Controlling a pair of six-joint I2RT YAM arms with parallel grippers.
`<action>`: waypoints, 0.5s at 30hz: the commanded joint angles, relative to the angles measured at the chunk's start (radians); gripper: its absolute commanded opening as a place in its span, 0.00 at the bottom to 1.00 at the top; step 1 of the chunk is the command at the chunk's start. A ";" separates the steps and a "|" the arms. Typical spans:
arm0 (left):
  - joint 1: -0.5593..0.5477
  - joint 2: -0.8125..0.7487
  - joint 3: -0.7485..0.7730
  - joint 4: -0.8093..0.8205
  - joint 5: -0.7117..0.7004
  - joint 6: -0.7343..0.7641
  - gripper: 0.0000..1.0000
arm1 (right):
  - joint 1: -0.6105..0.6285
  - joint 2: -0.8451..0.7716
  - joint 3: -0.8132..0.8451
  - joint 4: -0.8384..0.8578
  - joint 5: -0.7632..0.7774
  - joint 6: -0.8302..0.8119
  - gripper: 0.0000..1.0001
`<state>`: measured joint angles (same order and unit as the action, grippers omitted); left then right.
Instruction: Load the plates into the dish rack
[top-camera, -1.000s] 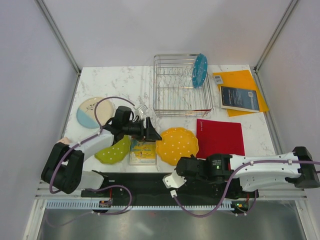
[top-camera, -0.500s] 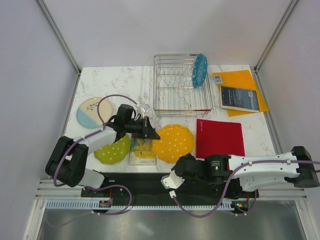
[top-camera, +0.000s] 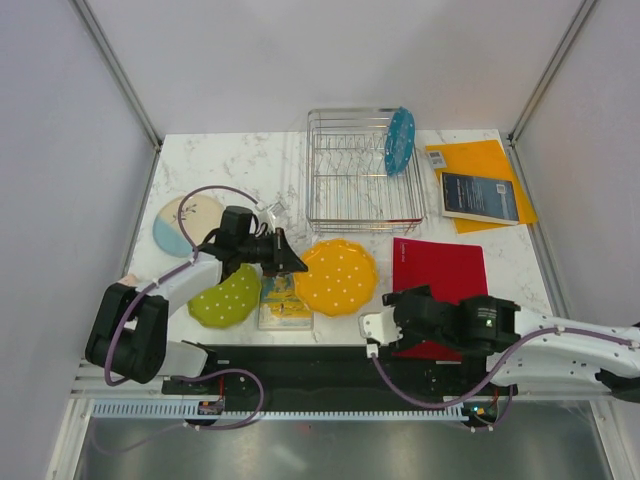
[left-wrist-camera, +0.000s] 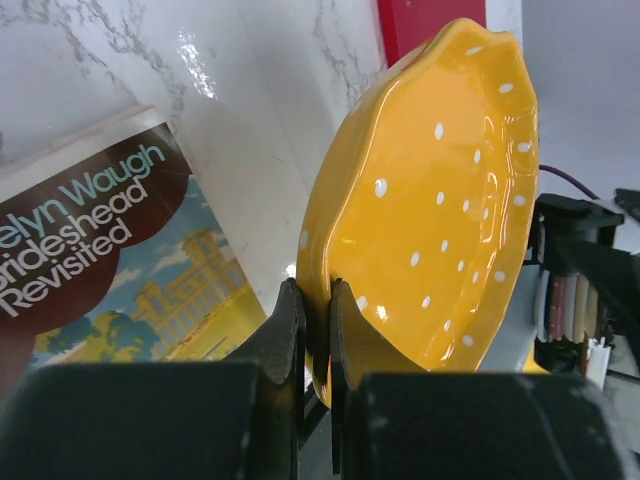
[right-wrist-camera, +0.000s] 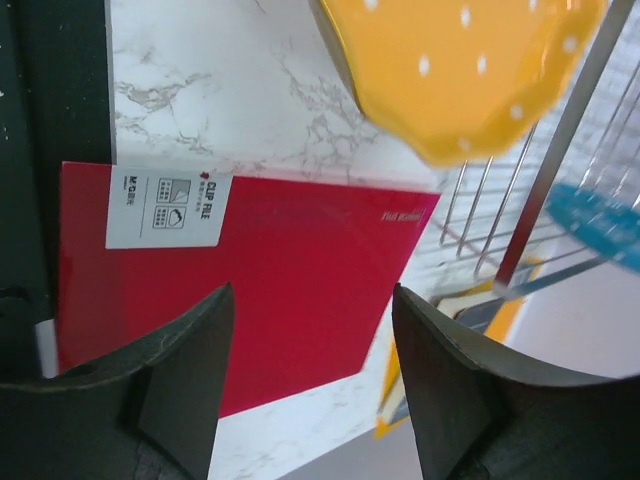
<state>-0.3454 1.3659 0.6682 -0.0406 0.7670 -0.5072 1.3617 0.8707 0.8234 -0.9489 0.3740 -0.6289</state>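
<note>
Orange-yellow plate (top-camera: 338, 277) — scalloped, white-dotted; just in front of the dish rack (top-camera: 365, 222), between the illustrated book (top-camera: 284, 300) and the red folder (top-camera: 440, 272). Top view: round face upward, tilt hard to read. Left wrist view alone shows it steeply tilted, hollow face showing, the left gripper (left-wrist-camera: 315, 300) clamped on its near rim. Right wrist view: plate's dotted edge with rack wires behind — right gripper (right-wrist-camera: 312, 295) spread wide, holding nothing. Teal plate (top-camera: 400, 140) stands upright at the rack's right end.

orange-yellow plate (left-wrist-camera: 430, 200): glossy glaze | table (left-wrist-camera: 250, 100): polished marble look | dish rack (top-camera: 365, 172): shiny metal wire | red folder (right-wrist-camera: 280, 270): smooth
</note>
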 joint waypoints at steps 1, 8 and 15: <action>0.002 -0.047 0.073 0.001 0.045 0.068 0.02 | -0.135 -0.055 0.106 -0.085 -0.090 0.208 0.71; 0.014 -0.103 0.097 -0.051 0.029 0.124 0.02 | -0.495 0.121 0.357 0.065 -0.343 0.532 0.70; 0.025 -0.119 0.188 -0.134 0.049 0.167 0.02 | -0.855 0.445 0.487 0.122 -0.847 0.748 0.68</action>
<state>-0.3264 1.3010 0.7494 -0.2077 0.7132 -0.3603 0.6731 1.2106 1.2839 -0.8806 -0.0849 -0.0746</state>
